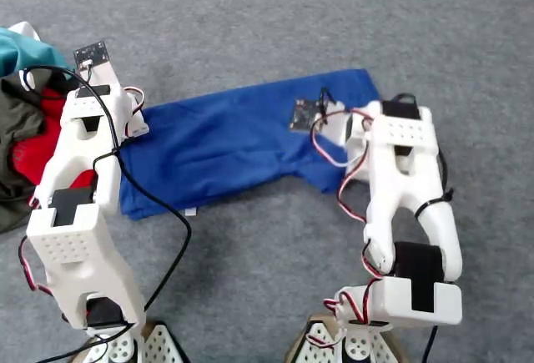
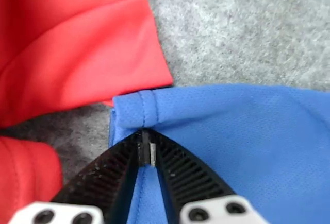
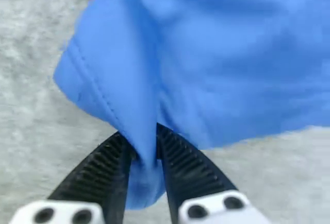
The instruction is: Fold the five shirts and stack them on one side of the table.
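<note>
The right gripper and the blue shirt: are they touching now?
Touching. The right wrist view shows a fold of the blue shirt pinched between the two black fingers of the right gripper.

A blue shirt (image 1: 225, 142) lies spread flat across the middle of the grey table (image 1: 250, 37), its long side running left to right. The left arm (image 1: 79, 163) reaches from the near edge to the shirt's left end, and the right arm (image 1: 405, 179) reaches to its right end. At the table's left edge sits a heap of shirts: a teal shirt (image 1: 21, 46) farthest, a dark shirt (image 1: 15, 117) and a red shirt (image 1: 29, 154) nearer, beside the left arm.
</note>
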`<action>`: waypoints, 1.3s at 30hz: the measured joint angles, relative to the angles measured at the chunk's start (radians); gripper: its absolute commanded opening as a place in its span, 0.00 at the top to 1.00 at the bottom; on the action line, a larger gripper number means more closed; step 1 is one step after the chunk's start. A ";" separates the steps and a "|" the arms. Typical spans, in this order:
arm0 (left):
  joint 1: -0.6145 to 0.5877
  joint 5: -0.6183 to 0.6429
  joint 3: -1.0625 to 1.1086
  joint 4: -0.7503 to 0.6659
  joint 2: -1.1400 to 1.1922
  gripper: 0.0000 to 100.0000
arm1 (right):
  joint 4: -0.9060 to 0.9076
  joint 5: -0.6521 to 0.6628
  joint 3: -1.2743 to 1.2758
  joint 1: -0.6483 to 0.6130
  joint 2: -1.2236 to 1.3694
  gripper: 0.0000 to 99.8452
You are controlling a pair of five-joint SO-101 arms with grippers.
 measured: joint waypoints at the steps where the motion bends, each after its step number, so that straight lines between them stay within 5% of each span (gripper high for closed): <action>1: 0.000 0.000 0.000 0.000 0.000 0.98 | 0.006 0.003 -0.023 0.000 0.000 1.00; 20: 0.000 0.000 0.000 0.000 0.000 0.98 | 0.029 0.003 -0.552 -0.141 0.422 0.99; 25: 0.000 0.000 0.000 0.000 0.000 0.98 | 0.044 -0.014 -0.606 -0.196 0.456 0.79; 29: 0.000 0.000 0.000 0.000 0.000 0.98 | 0.025 -0.074 -0.608 -0.196 0.456 0.72; 36: 0.000 0.000 0.000 0.000 0.000 0.98 | 0.023 -0.161 -0.661 -0.183 0.456 0.75; 39: 0.000 0.000 0.000 0.000 0.000 0.98 | 0.023 -0.230 -0.678 -0.158 0.453 0.84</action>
